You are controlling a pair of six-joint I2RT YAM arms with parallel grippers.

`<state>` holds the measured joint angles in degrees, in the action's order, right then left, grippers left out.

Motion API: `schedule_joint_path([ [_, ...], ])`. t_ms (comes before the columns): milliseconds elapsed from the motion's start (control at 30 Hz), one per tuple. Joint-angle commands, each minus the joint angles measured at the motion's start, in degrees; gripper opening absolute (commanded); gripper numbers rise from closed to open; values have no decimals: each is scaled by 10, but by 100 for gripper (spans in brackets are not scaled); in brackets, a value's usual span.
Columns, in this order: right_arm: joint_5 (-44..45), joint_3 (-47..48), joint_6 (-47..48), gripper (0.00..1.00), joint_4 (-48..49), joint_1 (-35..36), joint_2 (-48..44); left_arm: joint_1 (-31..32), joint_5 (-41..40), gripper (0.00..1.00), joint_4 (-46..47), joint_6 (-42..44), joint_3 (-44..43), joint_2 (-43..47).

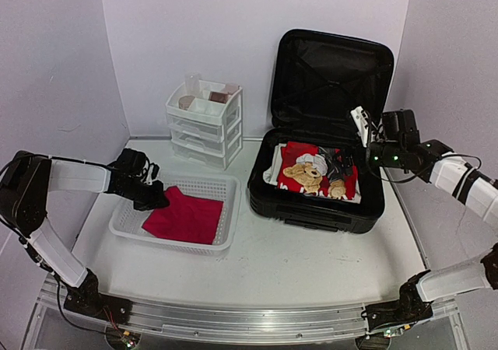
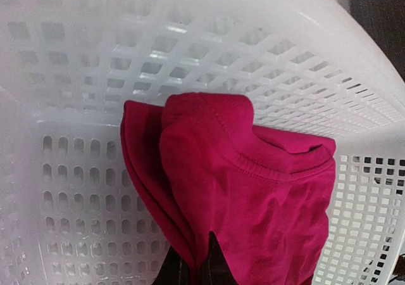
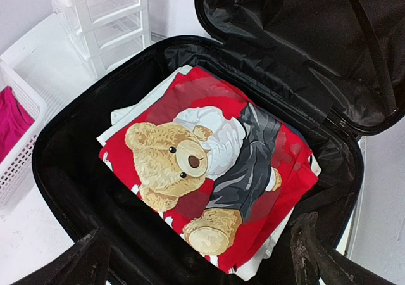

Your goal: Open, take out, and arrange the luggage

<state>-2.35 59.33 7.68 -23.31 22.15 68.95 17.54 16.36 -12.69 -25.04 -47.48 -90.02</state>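
From above, the luggage (image 1: 311,210) stands open at the back right of the table (image 1: 311,264), the right gripper (image 1: 362,128) spread wide over it; the left wrist shows the left gripper (image 2: 193,269) clamped on a pink garment (image 2: 253,190) in the basket (image 2: 190,50), probably best laid flat before release; the right wrist shows a bear-print shirt (image 3: 209,164) waiting inside.

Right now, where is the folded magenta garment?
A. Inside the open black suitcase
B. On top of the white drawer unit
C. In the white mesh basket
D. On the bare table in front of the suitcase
C: the folded magenta garment lies inside the white mesh basket, and the left gripper is closed on its edge.
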Motion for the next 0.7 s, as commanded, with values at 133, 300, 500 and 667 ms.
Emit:
schedule_joint_path([
  [133, -7, 33, 2, 98, 16, -1, 14, -5, -74, 10, -16, 1, 12, 28],
  [300, 22, 37, -11, 98, 15, -1, 15, 7, -240, 50, -133, -24, -15, 117],
  [500, 94, 48, -22, 98, -6, -1, 43, 24, -269, 64, -174, 4, -56, 247],
  [667, 72, 103, -27, 98, -70, -2, 113, 36, 9, 68, -54, -58, -92, 199],
])
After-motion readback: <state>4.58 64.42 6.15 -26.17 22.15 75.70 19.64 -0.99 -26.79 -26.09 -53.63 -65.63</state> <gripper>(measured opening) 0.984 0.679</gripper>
